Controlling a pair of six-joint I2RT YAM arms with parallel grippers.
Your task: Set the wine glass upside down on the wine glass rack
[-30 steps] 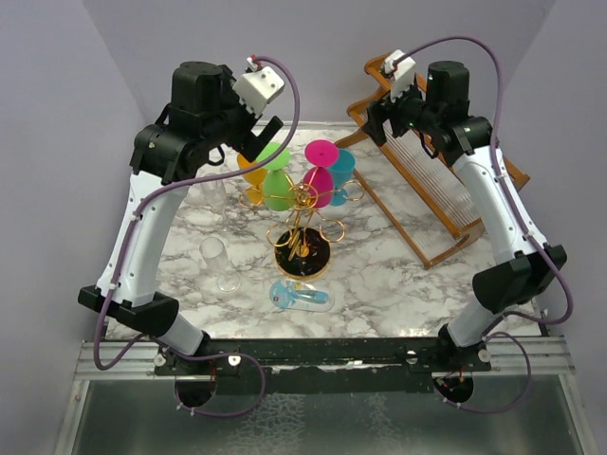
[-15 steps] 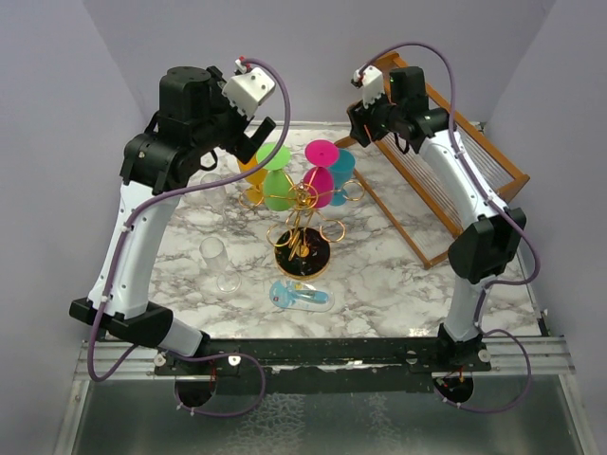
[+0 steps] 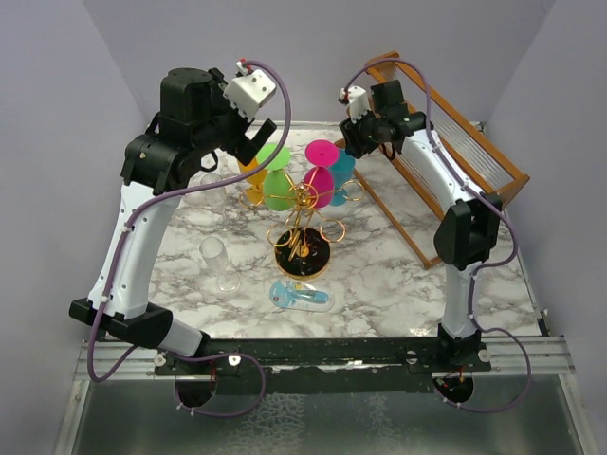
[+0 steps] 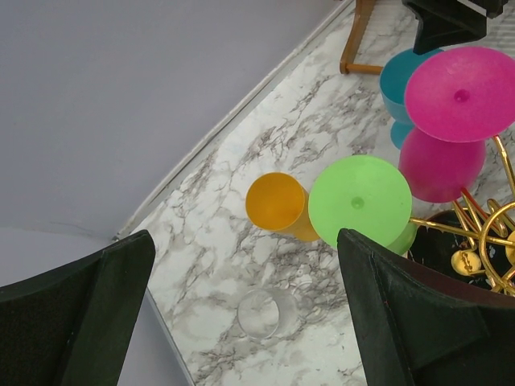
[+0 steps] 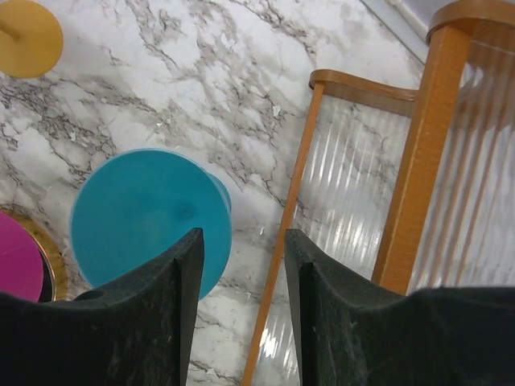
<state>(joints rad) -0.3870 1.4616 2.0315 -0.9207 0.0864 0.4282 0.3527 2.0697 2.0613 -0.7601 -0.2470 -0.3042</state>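
Observation:
The gold wire wine glass rack stands mid-table on its round black base. Green and magenta glasses hang upside down on it; teal and orange ones stand upright. One clear wine glass stands on the marble at the left, and another stands below my left gripper. A flat clear pack with a blue item in it lies in front of the rack. My left gripper is open wide and empty, high above the clear glass. My right gripper is open and empty beside the teal glass's rim.
A large brown wooden slatted rack leans at the back right, its rail directly under my right gripper. Purple walls close in the back and sides. The arm bases sit on the black rail at the near edge.
My right arm has swung left from over the wooden rack to beside the teal glass. My left arm shifted a little, then held still.

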